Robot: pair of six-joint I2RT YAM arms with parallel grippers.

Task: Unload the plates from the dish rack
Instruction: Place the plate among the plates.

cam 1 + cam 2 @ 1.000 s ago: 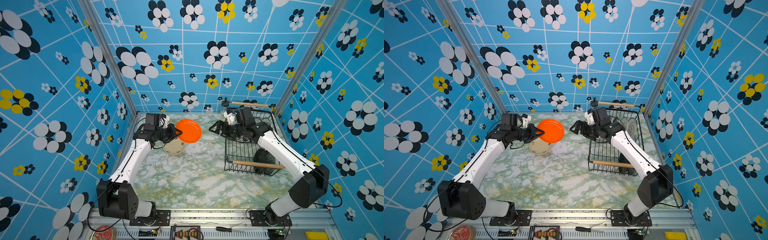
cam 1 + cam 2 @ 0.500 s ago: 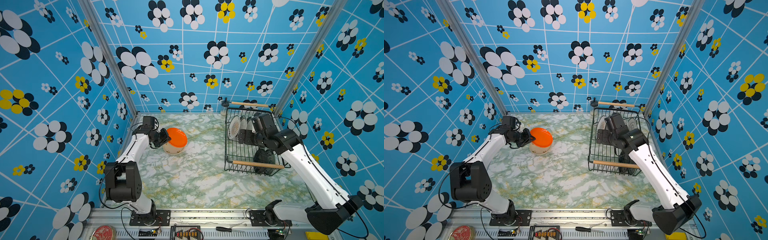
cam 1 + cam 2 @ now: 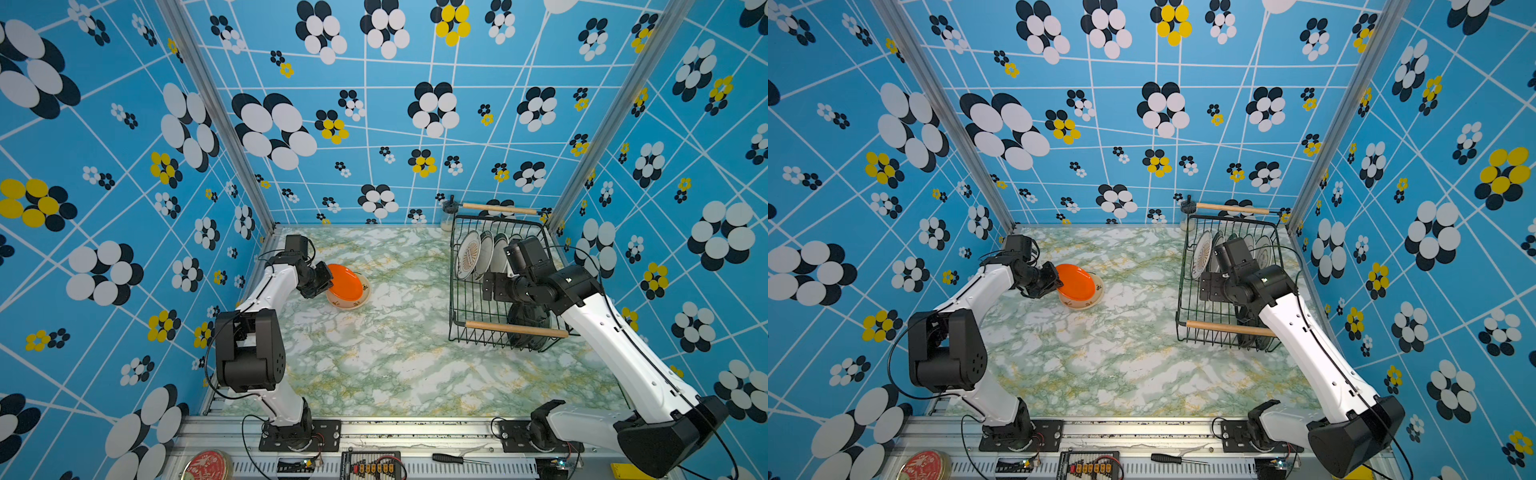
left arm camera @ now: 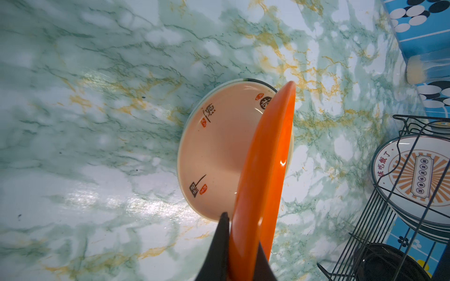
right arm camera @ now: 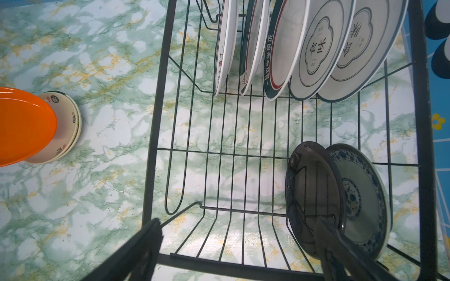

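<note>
Beside black plate [image 5: 314, 194], right wrist reveals blue-patterned plate [image 5: 362, 197].

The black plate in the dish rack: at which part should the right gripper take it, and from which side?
Grip the black plate by its upper rim, coming straight down from above. It stands on edge in the dish rack, so its upper rim is the free part; the blue-patterned plate stands close behind it.
</note>
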